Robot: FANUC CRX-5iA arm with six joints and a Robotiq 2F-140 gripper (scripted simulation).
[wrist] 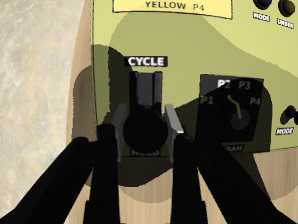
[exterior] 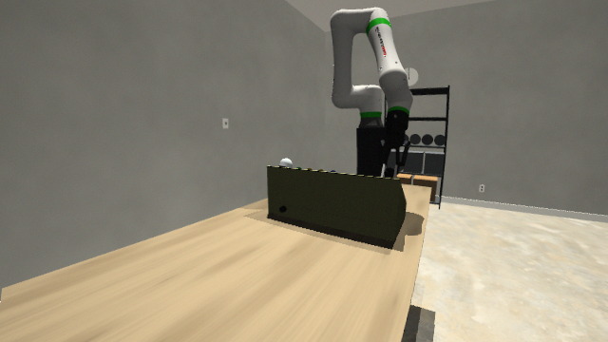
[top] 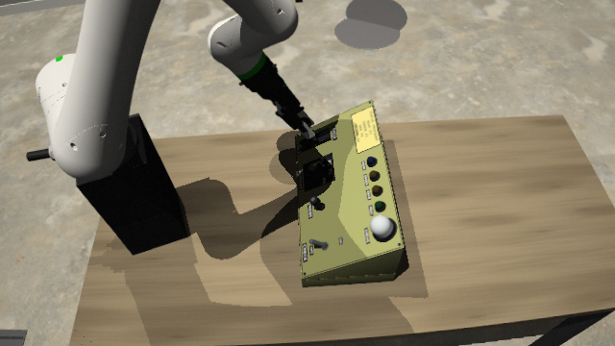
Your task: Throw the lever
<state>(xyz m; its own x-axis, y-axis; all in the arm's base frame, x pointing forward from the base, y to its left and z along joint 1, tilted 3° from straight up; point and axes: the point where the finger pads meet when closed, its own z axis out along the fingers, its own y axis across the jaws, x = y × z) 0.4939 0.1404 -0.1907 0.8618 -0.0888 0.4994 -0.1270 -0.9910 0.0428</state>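
The olive console (top: 348,197) stands on the wooden table, turned at an angle. Its lever has a black round knob (wrist: 144,129) in a dark slot, below the white CYCLE label (wrist: 148,62). My gripper (wrist: 145,116) is shut on the lever knob, one finger on each side. In the top view the gripper (top: 307,131) is at the console's far left corner. In the exterior view I see only the console's dark back (exterior: 334,201), and the gripper (exterior: 391,167) reaches down behind it.
On the panel are a black rotary selector (top: 317,171), two small toggles (top: 317,204) (top: 318,244), a row of round buttons (top: 375,183), a white dome button (top: 382,227) and a yellow status plate (top: 366,129). The robot's black base (top: 130,192) stands at the table's left.
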